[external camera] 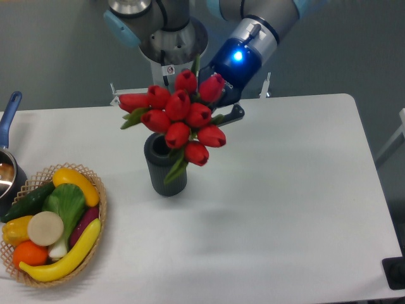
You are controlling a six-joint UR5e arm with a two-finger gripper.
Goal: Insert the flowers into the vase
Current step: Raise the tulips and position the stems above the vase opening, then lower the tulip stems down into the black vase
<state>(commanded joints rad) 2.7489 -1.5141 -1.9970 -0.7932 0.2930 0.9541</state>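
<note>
The flowers, a bunch of red tulip buds with green leaves, hang tilted in the air just above and behind the vase, buds facing the camera. The vase is dark grey, ribbed and upright on the white table; part of its round mouth shows left of the buds. One green leaf droops across the vase's front. My gripper is behind the bunch at its upper right, mostly hidden by buds, with one dark finger showing. It holds the bunch at the stems, which are hidden.
A woven basket of fruit and vegetables sits at the front left. A pot with a blue handle stands at the left edge. A black object is at the table's front right corner.
</note>
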